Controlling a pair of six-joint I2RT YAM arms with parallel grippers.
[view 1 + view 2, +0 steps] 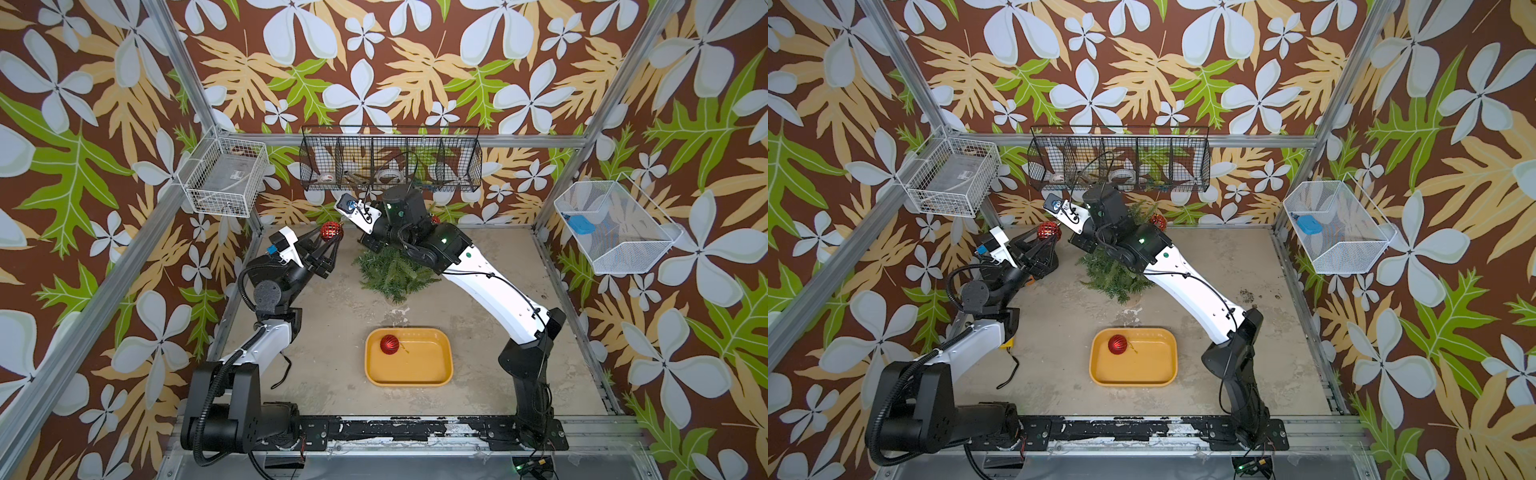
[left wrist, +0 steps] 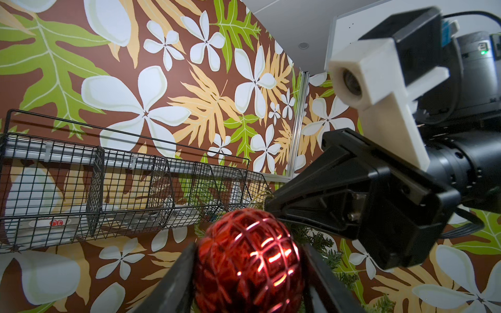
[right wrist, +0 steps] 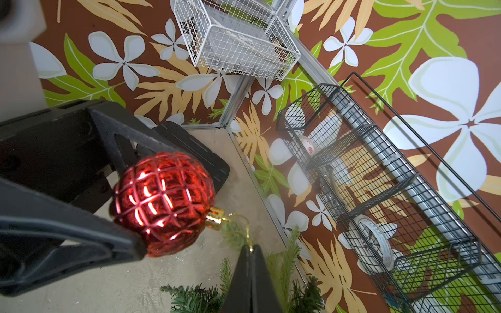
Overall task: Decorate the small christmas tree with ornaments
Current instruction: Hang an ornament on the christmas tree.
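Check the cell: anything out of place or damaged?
Nothing spilled or broken. One oddity: the right arm reaches over the small christmas tree, hiding its middle; whether it presses the branches, I cannot tell. Also, dark specks dot the table, right side.

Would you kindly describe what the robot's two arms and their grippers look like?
The left arm and right arm have white shells on black joints. A thin black cable runs along the right arm; a ribbed black hose loops by the left base. The left gripper and right gripper have black tapering fingers and white camera brackets.
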